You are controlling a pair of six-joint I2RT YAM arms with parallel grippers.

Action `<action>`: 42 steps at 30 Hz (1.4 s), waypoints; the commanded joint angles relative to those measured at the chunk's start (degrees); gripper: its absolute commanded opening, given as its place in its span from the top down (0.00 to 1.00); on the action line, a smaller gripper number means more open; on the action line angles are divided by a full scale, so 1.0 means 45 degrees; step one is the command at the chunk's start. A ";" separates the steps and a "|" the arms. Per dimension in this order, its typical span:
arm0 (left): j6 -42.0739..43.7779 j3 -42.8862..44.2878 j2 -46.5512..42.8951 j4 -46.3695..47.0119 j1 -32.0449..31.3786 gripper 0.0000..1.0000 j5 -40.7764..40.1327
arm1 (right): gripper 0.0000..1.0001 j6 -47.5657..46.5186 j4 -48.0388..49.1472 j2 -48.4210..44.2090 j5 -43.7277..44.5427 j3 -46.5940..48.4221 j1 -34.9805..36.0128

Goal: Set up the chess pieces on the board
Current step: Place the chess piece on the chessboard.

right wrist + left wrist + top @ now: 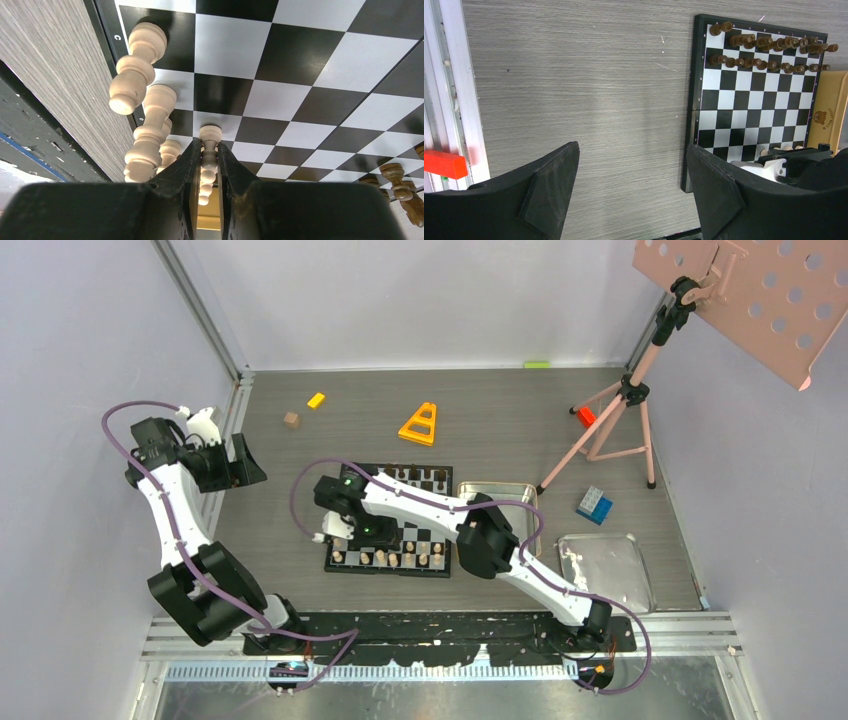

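The checkered board (pixel 425 538) lies mid-table. Dark brown pieces (pixel 774 50) fill its two far rows; pale pieces (pixel 390 558) line the near row. My right gripper (pixel 345 532) is over the middle of the board's near side. In the right wrist view the right gripper (pixel 209 152) is shut on a pale pawn (pixel 210 134) whose base is at a white square, with taller pale pieces (pixel 145 125) just left along the edge. My left gripper (pixel 245 462) is open and empty, left of the board; its view shows the gripper (pixel 631 150) above bare table, with the board (pixel 754 110) to the right.
A silver tray (pixel 497 490) touches the board's right side, and a second tray (pixel 605 570) lies at the right front. An orange triangle (pixel 419 424), a yellow block (pixel 316 400) and a brown cube (pixel 291 420) lie behind. A pink tripod (pixel 620 420) and a blue block (pixel 594 505) stand at the right.
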 commanded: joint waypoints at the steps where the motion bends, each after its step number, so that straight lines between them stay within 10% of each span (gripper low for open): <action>1: 0.0119 -0.0030 -0.0392 -0.0104 0.0084 0.19 0.0201 | 0.86 0.0153 -0.0083 -0.0394 -0.0260 0.0644 -0.0011; 22: 0.0178 -0.0089 -0.0407 -0.0127 0.0090 0.18 0.0237 | 0.58 0.0249 0.0183 -0.0448 -0.0080 0.0569 -0.0056; 42: -0.0315 0.0126 -0.0165 0.0033 0.0089 0.18 0.0645 | 0.56 0.1608 0.1123 -0.2271 -0.1534 0.0908 -0.1339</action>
